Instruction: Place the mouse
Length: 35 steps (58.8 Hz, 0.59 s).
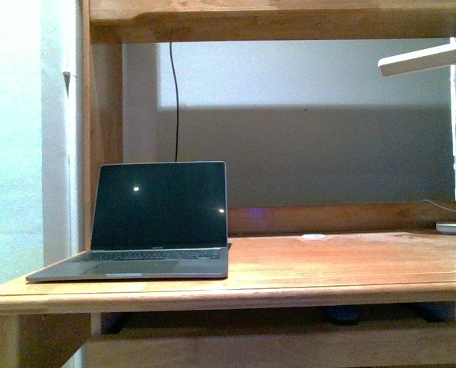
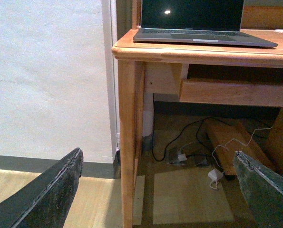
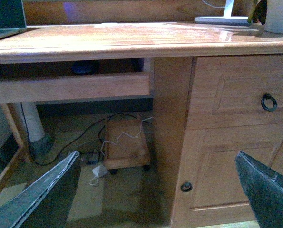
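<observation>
A small dark domed thing point(image 3: 82, 68), likely the mouse, lies in shadow on the pull-out shelf point(image 3: 70, 88) under the desktop. It shows as a dark lump in the front view point(image 1: 342, 313). My left gripper point(image 2: 158, 190) is open and empty, low in front of the desk's left leg point(image 2: 128, 142). My right gripper point(image 3: 158, 190) is open and empty, low in front of the drawer cabinet point(image 3: 227, 128). Neither arm shows in the front view.
An open grey laptop point(image 1: 155, 222) with a dark screen stands at the left of the wooden desktop point(image 1: 327, 264). A white lamp base point(image 3: 222, 20) sits at the back right. Cables and a white adapter point(image 2: 214, 175) lie on the floor under the desk.
</observation>
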Available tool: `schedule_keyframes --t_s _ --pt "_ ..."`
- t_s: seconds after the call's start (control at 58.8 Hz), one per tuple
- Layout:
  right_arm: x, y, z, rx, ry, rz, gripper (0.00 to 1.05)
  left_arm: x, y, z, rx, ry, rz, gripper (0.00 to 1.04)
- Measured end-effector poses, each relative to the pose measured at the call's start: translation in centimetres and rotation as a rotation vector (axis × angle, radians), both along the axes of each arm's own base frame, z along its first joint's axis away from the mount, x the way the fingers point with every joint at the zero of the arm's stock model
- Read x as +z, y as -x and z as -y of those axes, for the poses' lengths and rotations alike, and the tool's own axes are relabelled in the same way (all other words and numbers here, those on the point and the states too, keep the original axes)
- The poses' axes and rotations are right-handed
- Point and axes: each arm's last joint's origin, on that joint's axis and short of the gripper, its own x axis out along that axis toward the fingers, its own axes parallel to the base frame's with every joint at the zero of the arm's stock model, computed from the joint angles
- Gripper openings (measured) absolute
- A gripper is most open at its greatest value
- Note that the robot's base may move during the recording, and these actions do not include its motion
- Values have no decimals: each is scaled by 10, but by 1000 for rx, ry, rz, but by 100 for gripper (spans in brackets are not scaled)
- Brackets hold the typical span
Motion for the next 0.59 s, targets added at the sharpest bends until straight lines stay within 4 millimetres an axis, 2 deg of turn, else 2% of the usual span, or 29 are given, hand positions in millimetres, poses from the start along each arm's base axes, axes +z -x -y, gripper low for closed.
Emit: schedule_keyframes --t_s 0.068,0.136,0.204,0.272,0.374,0.442,0.595 --pt "0 0 0 0 0 0 97 -1 0 0 -2 5 -21 97" --pt "0 0 0 0 0 0 97 -5 -4 1 -16 10 -184 97" --pt "0 0 0 0 0 0 97 -12 -14 1 -50 -26 -281 97" --pt "0 0 0 0 0 0 97 -12 -26 -1 -73 -61 -297 97" --pt "0 0 0 0 0 0 97 1 -58 -4 -94 -136 -266 97" --pt "0 0 0 0 0 0 97 5 -87 -5 -104 -236 -252 97" --pt "0 0 0 0 0 0 97 -6 -142 -8 -112 -501 -226 97"
